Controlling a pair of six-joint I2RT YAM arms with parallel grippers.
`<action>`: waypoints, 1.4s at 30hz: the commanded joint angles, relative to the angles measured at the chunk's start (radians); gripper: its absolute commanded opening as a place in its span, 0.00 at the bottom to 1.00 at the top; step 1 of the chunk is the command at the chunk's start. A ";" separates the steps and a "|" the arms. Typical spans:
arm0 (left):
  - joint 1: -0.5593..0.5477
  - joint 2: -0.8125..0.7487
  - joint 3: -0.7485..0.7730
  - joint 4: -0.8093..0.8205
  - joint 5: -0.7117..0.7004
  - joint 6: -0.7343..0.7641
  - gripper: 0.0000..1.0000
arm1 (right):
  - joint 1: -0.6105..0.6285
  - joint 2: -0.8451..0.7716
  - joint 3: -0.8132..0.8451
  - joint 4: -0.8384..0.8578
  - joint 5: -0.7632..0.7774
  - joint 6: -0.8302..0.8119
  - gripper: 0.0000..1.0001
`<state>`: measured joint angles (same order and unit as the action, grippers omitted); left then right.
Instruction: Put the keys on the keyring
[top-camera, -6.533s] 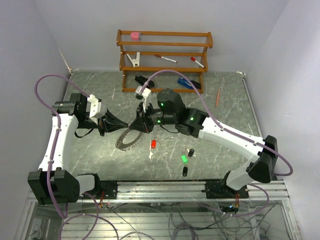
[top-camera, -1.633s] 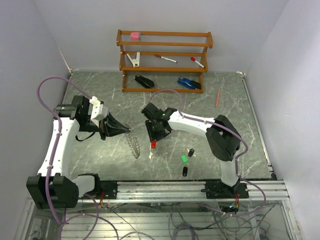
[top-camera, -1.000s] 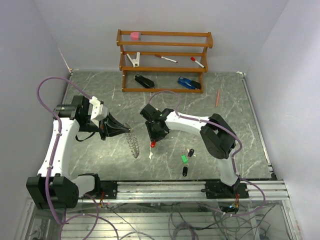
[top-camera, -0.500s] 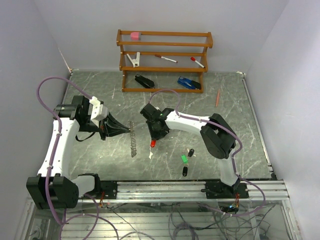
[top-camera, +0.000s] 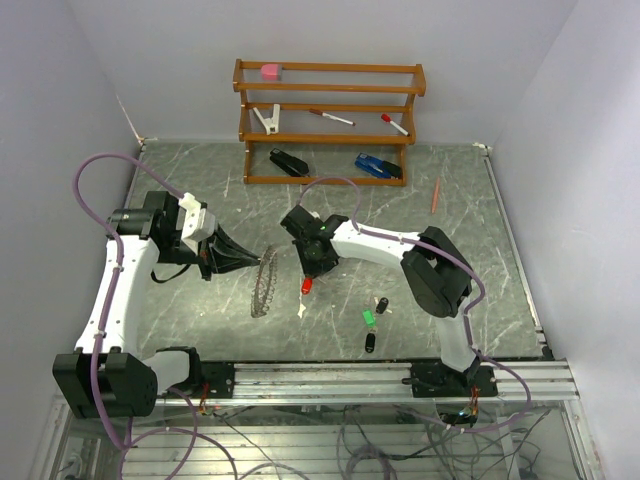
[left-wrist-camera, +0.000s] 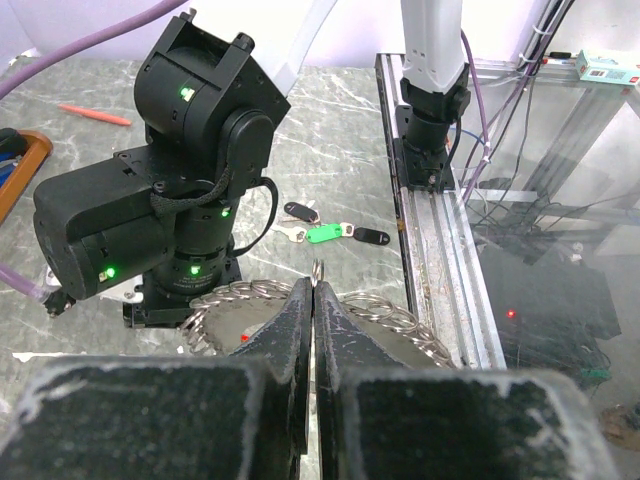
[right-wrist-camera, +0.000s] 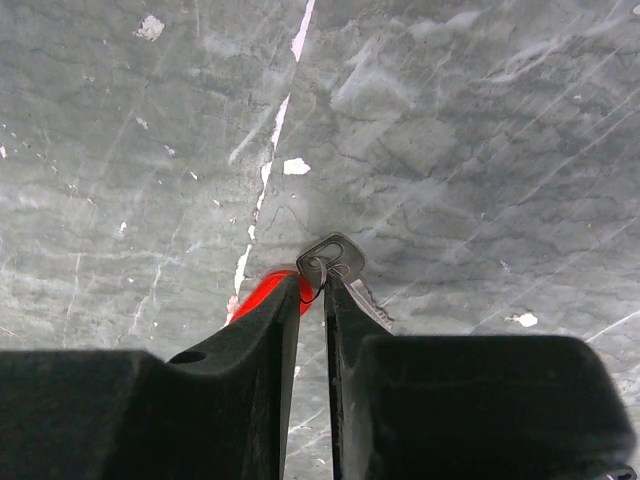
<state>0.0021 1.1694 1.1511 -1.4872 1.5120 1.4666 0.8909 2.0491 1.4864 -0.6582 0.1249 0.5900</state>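
My left gripper (top-camera: 250, 262) is shut on the rim of the keyring (top-camera: 265, 283), a large beaded silver ring hanging tilted above the table. In the left wrist view its coils (left-wrist-camera: 232, 293) spread to both sides of the closed fingertips (left-wrist-camera: 314, 290). My right gripper (top-camera: 310, 268) points straight down at the red key (top-camera: 306, 287). In the right wrist view its jaws (right-wrist-camera: 312, 285) are closing on the small wire loop at the key's metal head (right-wrist-camera: 332, 255), with the red tag (right-wrist-camera: 262, 292) behind the left finger. The green key (top-camera: 368, 317) and two black keys (top-camera: 381, 304) (top-camera: 369, 343) lie on the table.
A wooden rack (top-camera: 328, 122) at the back holds a pink eraser, a clip and red-capped markers. A black stapler (top-camera: 288, 162) and a blue object (top-camera: 378, 166) sit under it. An orange pencil (top-camera: 436, 195) lies at the right. The metal rail (top-camera: 330, 378) runs along the front.
The keyring has swung in my left gripper, from edge-on to tilted with its lower part to the left. My right gripper has come down to the red key.
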 joint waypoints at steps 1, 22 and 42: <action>-0.007 -0.004 0.025 -0.007 0.074 0.026 0.07 | -0.008 0.010 0.006 -0.004 0.023 -0.001 0.16; -0.007 -0.007 0.025 -0.007 0.074 0.029 0.07 | -0.010 -0.009 -0.008 0.039 -0.014 -0.006 0.00; -0.007 0.013 0.054 -0.007 0.074 0.013 0.07 | -0.110 -0.457 -0.225 0.145 -0.197 -0.198 0.00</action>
<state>0.0017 1.1751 1.1667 -1.4876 1.5120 1.4670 0.8188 1.6939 1.2514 -0.5423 0.0071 0.4789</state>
